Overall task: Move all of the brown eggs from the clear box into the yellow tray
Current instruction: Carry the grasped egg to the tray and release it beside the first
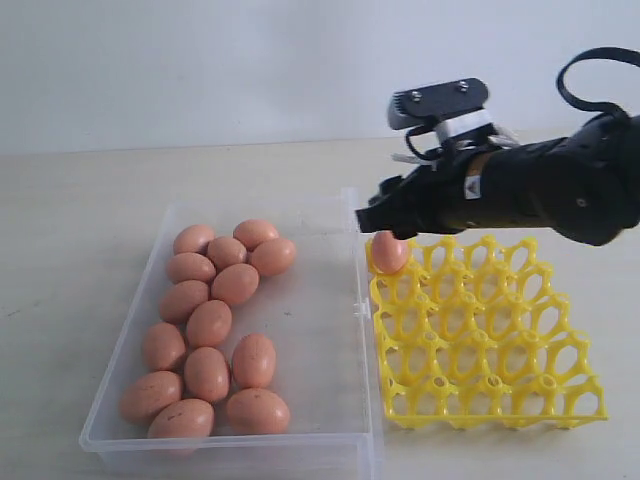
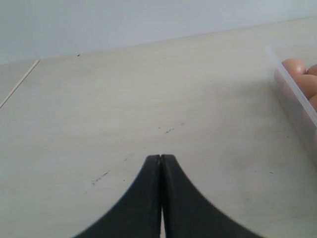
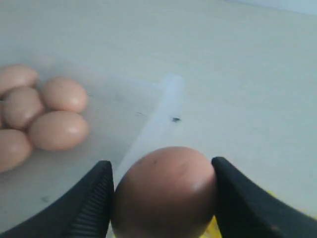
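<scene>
Clamping a smooth orange-brown oval egg (image 3: pixel 166 193) between its two black fingers (image 3: pixel 91 203), the right gripper (image 1: pixel 386 230) hangs over a corner cup of the bright yellow plastic lattice egg tray (image 1: pixel 490 345). This is the back corner in the exterior view, on the side nearest the shallow see-through plastic box (image 1: pixel 315 320). Both fingers touch the shell's sides in the right wrist view; whether the egg's underside already rests in the cup cannot be told. The other brown eggs (image 1: pixel 209 323) lie clustered in the left half of the box, many touching one another. The box sits just beside the tray on the pale tabletop (image 2: pixel 124 99). The left gripper (image 2: pixel 161 161), its jaws pressed together on nothing, hovers over bare table near the box's outer wall.
</scene>
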Tool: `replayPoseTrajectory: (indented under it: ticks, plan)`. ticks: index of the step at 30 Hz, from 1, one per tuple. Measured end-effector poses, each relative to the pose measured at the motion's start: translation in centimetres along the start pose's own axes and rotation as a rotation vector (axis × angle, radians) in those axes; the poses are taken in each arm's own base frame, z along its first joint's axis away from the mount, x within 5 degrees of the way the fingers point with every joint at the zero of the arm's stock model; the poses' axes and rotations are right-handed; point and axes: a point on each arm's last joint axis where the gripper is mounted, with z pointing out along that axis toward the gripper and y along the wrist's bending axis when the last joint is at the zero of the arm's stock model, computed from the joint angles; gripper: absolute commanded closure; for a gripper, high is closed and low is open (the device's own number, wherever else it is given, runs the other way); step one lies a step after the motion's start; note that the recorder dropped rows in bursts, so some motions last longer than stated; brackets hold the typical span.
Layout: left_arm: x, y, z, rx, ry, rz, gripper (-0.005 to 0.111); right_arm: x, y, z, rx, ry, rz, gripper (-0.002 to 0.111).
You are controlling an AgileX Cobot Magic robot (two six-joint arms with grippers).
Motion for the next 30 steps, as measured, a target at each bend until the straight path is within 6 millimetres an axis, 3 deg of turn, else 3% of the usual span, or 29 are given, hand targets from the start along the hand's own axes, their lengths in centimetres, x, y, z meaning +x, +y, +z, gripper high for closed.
replayPoseTrajectory:
  ticks: [5, 16, 26, 30]
  plan:
    - [0.0, 0.0, 0.0, 0.000, 0.000, 0.000, 0.107, 0.7, -3.4, 0.6, 0.070, 0.002, 0.066, 0.108]
    - [0.0, 0.0, 0.0, 0.000, 0.000, 0.000, 0.107, 3.2, -4.2, 3.4, 0.069, 0.084, 0.013, 0.108]
    - [0.0, 0.0, 0.0, 0.000, 0.000, 0.000, 0.107, 2.6, -4.0, 3.7, 0.039, -0.006, -0.089, 0.087]
    - [0.0, 0.0, 0.0, 0.000, 0.000, 0.000, 0.107, 2.7, -4.0, 3.8, 0.038, -0.002, -0.146, 0.071]
